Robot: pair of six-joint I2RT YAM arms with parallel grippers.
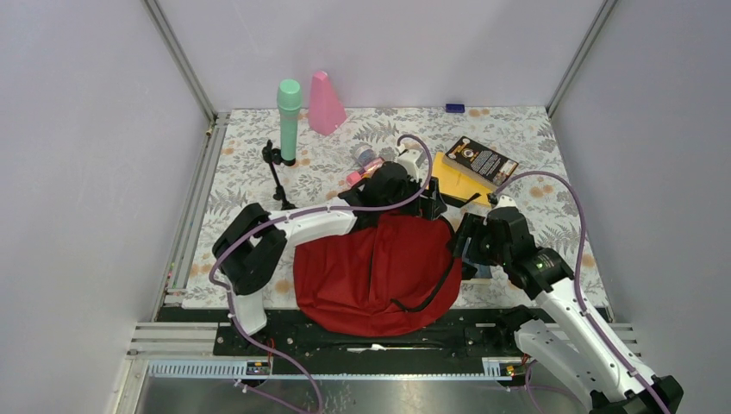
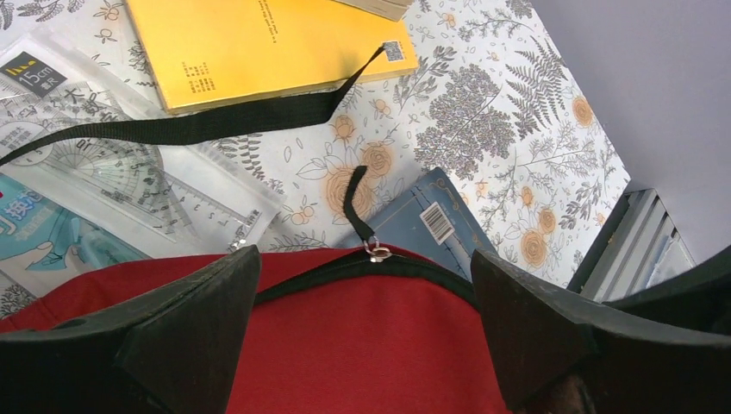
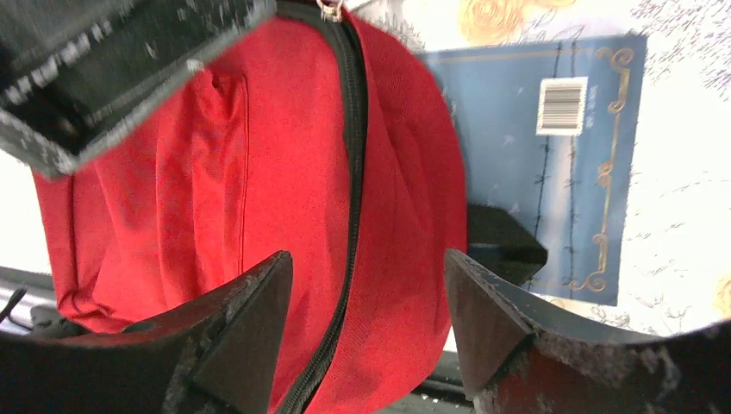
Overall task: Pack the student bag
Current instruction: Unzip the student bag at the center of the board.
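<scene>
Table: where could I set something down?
Bare cloth lies far back between the pink cone and the small blue block, and right of the black book. Crowded: just beyond the red bag, around the yellow book.

Robot lab test cell, plain grey walls (image 1: 86,129), aluminium frame posts (image 1: 178,56), floral-covered table (image 1: 517,129)

Floral tablecloth (image 1: 534,138) covers table. Far left: green cylinder (image 1: 289,121) upright, pink tapered thing (image 1: 325,103) just right of it. Small blue item (image 1: 455,108) at far edge. Far right: black book (image 1: 483,158) overlapping yellow book (image 1: 455,179). Clear ruler-and-protractor pack (image 2: 112,164) beside yellow book. Blue barcoded book (image 3: 560,155) flat, near right.
</scene>
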